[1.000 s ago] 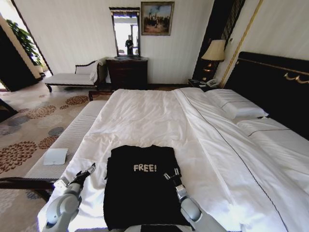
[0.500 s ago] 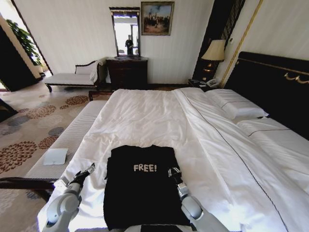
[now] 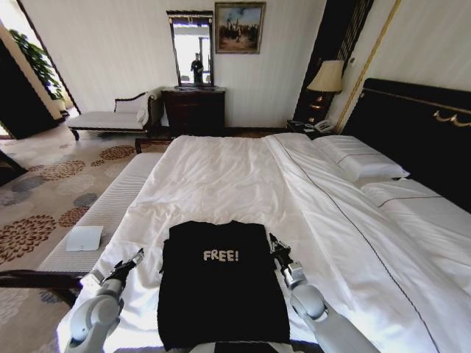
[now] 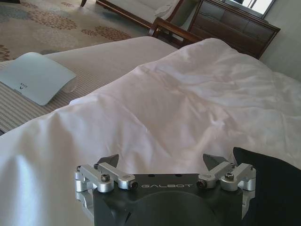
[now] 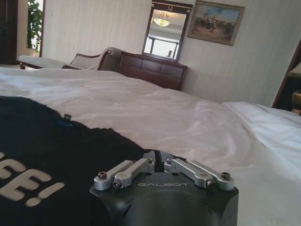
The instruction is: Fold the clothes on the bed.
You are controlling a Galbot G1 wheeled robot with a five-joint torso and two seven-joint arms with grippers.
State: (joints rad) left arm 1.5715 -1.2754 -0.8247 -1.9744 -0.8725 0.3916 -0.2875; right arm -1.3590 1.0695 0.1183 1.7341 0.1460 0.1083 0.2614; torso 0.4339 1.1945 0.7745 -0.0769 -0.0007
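Now the black T-shirt point(image 3: 221, 283) lies flat on the near part of the bed point(image 3: 243, 184), on the white duvet point(image 3: 221, 176), with the pale "FREE!" lettering point(image 3: 221, 256) facing up. Its sides are already folded in, so it forms a long dark rectangle with the collar end pointing toward the far side of the bed.

At the right edge of the shirt, near the lettering, is the right hand point(image 3: 275, 246). In the right wrist view this hand point(image 5: 159, 157) has its two fingers pressed together, and their tips sit at the border of the black fabric; I cannot tell if any cloth is caught between them.

On the other side, the left hand point(image 3: 135, 259) hovers over the duvet, a little apart from the left edge of the shirt. In the left wrist view its fingers point(image 4: 109, 161) are spread wide and hold nothing; a corner of the shirt point(image 4: 273, 188) is seen just beside one fingertip.

Farther out, two white pillows point(image 3: 364, 163) lie at the dark headboard point(image 3: 412, 125) on the right. A padded bench point(image 3: 103, 213) with a white flat device point(image 3: 84, 237) stands along the left side of the bed. Against the far wall are a dark dresser point(image 3: 193, 110) with a mirror point(image 3: 191, 48), a painting point(image 3: 239, 27) and a lamp point(image 3: 326, 77).
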